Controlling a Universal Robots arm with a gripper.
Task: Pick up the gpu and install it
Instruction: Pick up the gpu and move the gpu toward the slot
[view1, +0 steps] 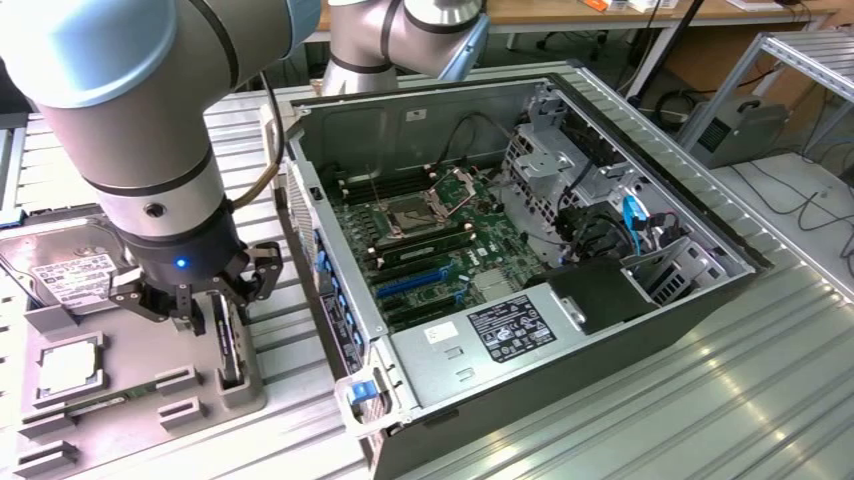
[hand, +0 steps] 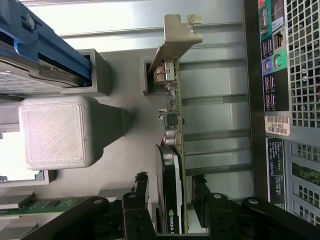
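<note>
Claw (view1: 211, 315) part open and empty, straddling the upright gpu (view1: 230, 352) without touching: we judge it light, stiff but fragile, best pinched on its flat faces, clear of the bracket (hand: 177, 37).

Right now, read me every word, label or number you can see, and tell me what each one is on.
"NVIDIA": on the gpu, on its black cooler, sideways.
"18GF862", last characters unsure: white sticker on the computer case, rear panel.
Too small to read: the power supply label, the hard drive label, the dark sticker beside the white one.
</note>
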